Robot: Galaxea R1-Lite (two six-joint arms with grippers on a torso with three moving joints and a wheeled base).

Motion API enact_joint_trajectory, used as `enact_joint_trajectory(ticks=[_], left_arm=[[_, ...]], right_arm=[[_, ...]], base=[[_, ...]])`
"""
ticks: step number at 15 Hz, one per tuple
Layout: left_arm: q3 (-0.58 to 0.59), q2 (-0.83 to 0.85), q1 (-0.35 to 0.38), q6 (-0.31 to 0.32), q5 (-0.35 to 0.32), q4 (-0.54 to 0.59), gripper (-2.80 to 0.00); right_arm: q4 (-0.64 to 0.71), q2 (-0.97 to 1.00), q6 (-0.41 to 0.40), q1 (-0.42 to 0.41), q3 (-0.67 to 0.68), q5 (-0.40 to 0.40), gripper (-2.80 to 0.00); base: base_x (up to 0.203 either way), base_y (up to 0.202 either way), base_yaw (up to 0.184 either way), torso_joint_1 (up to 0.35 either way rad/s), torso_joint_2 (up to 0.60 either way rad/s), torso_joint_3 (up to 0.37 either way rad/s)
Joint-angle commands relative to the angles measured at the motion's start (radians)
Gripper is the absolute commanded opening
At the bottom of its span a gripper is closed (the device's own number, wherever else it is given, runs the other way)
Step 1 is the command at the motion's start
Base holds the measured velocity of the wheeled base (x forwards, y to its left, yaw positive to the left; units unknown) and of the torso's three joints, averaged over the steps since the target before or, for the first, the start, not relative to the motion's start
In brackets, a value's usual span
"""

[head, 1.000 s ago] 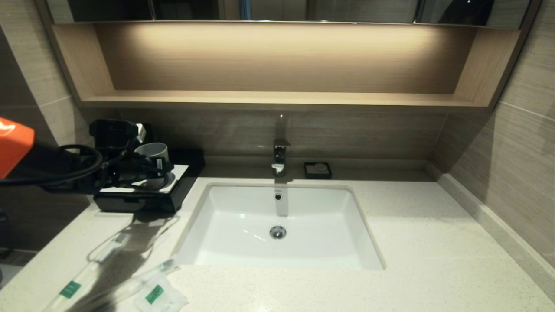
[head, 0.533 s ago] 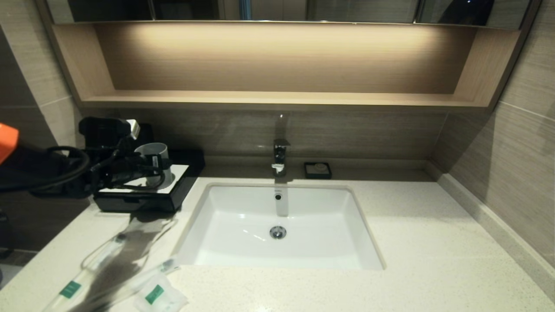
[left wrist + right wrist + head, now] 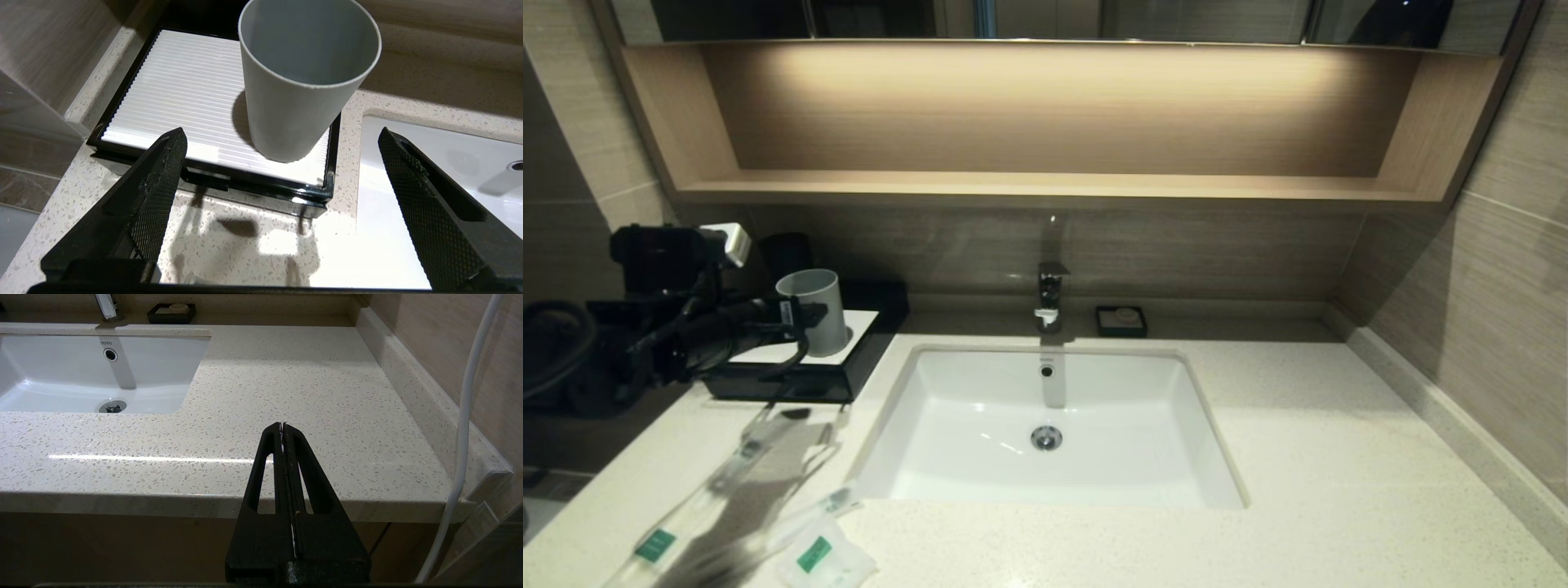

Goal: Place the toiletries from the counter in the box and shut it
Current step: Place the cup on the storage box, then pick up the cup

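Counter (image 3: 1307, 457) w/ box (image 3: 792, 377), toiletries (image 3: 743, 506), soap dish (image 3: 1121, 321)

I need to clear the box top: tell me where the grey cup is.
In the head view the grey cup stands upright on the white panel of the black box, at the counter's far left, left of the sink.

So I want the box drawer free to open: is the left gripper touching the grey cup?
Apart. In the left wrist view, the left gripper has open jaws short of the grey cup, with counter visible between.
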Motion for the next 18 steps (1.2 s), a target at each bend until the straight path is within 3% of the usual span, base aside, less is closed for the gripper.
enact_joint_trajectory(ticks=[1, 7, 8, 13, 18], left_arm=[[0.06, -0.065, 0.0, -0.001, 0.0, -0.021, 0.0], [0.197, -0.088, 0.0, -0.003, -0.002, -0.104, 0.0], [0.22, -0.083, 0.0, -0.003, -0.002, -0.14, -2.8], [0.306, -0.064, -0.002, -0.001, -0.007, -0.251, -2.8], [0.343, -0.063, -0.014, 0.002, -0.006, -0.271, -2.8]], right_arm=[[0.0, 0.0, 0.001, 0.0, 0.001, 0.0, -2.8], [0.0, 0.0, -0.001, 0.0, 0.002, 0.0, -2.8], [0.0, 0.0, 0.0, 0.0, 0.002, 0.0, -2.8], [0.0, 0.0, 0.0, 0.0, 0.001, 0.0, -2.8], [0.0, 0.0, -0.001, 0.0, 0.002, 0.0, -2.8]], base=[[0.0, 0.0, 0.0, 0.0, 0.0, 0.0], [0.0, 0.0, 0.0, 0.0, 0.0, 0.0], [0.0, 0.0, 0.0, 0.0, 0.0, 0.0], [0.0, 0.0, 0.0, 0.0, 0.0, 0.0], [0.0, 0.0, 0.0, 0.0, 0.0, 0.0]])
